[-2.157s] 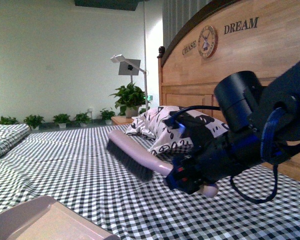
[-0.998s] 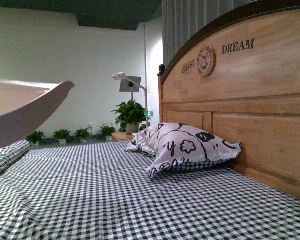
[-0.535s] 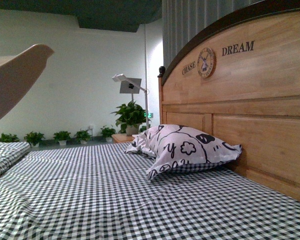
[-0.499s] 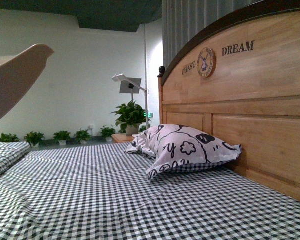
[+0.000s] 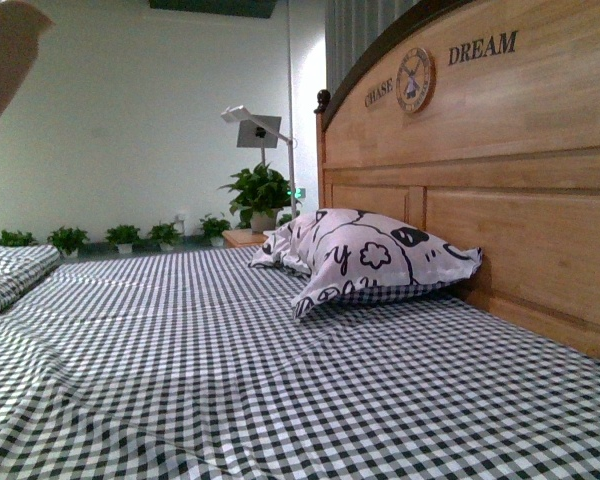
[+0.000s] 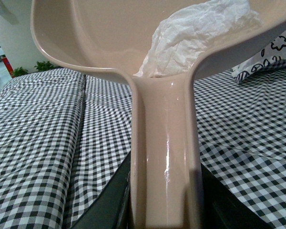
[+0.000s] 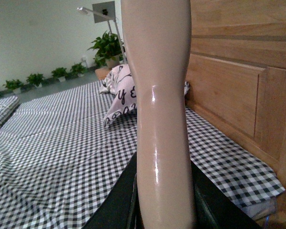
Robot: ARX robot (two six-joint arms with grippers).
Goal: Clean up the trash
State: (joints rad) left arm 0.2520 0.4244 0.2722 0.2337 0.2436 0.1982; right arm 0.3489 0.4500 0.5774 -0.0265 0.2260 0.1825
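The trash (image 6: 195, 36), a small crumpled white wad, lies inside the beige dustpan (image 6: 109, 43), held above the checkered bed. My left gripper (image 6: 166, 210) is shut on the dustpan's handle. A corner of the dustpan (image 5: 5, 50) shows at the top left of the front view. My right gripper (image 7: 164, 210) is shut on the brush (image 7: 159, 95) by its beige handle, which rises straight up out of frame; the bristles are out of view. Neither arm shows in the front view.
The bed (image 5: 230, 380) has a black-and-white checkered sheet. A white pillow with black doodles (image 5: 365, 255) leans by the wooden headboard (image 5: 500, 180). Potted plants (image 5: 255, 195) and a lamp (image 5: 250, 125) stand beyond the bed's far end.
The dustpan has risen in the front view, from the left side up to the top left corner. The right arm and brush, in view 2.2 s ago, have left the front view.
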